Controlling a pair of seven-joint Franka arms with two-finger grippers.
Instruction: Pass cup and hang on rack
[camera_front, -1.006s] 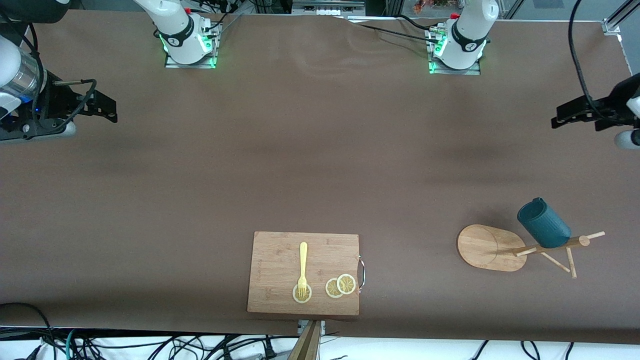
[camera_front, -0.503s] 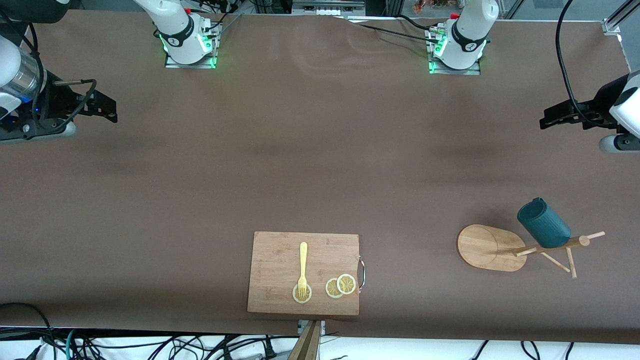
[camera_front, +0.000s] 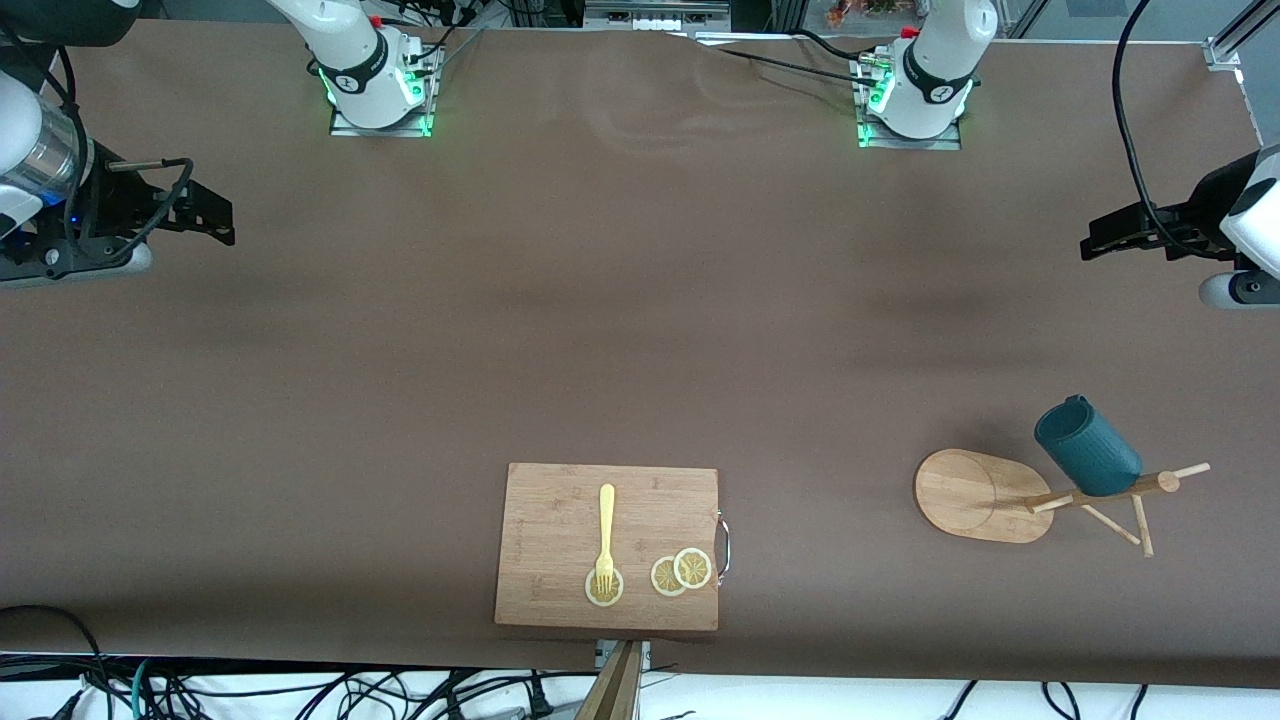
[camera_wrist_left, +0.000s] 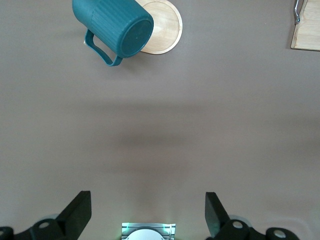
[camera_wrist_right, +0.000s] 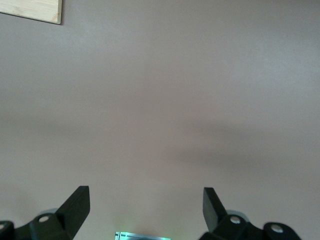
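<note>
The cup (camera_front: 1088, 449) hangs on the rack (camera_front: 985, 495). It is a dark teal mug with ribs on its outside. It sits tipped on one of the rack's thin wooden pegs, up off the brown worktop (camera_front: 640, 330). In the left wrist view the cup (camera_wrist_left: 113, 27) shows its flat bottom and its small side handle, with the rack's oval base (camera_wrist_left: 162, 27) just beside it.

The rack stands toward the left arm's end of the worktop, on a flat oval wooden base. Its pole has pegs sticking out at the top.

The left hand (camera_front: 1105, 242) is up in the air over the worktop at the left arm's end, well apart from the cup and the rack. Its two black fingers (camera_wrist_left: 80, 210) are spread wide and there is nothing between them.

The right hand (camera_front: 205, 212) waits in the air over the right arm's end of the worktop. Its fingers (camera_wrist_right: 77, 205) are spread wide too, and it holds nothing.

A bamboo cutting board (camera_front: 545, 535) lies flat near the middle of the worktop, close to the edge by the front camera. A yellow fork (camera_front: 605, 535) lies on it. The fork's prongs rest on a lemon slice (camera_front: 604, 588). Two more lemon slices (camera_front: 681, 571) lie side by side on the board, and they overlap a little. The board has a small metal handle (camera_front: 724, 545) on the side toward the rack.
</note>
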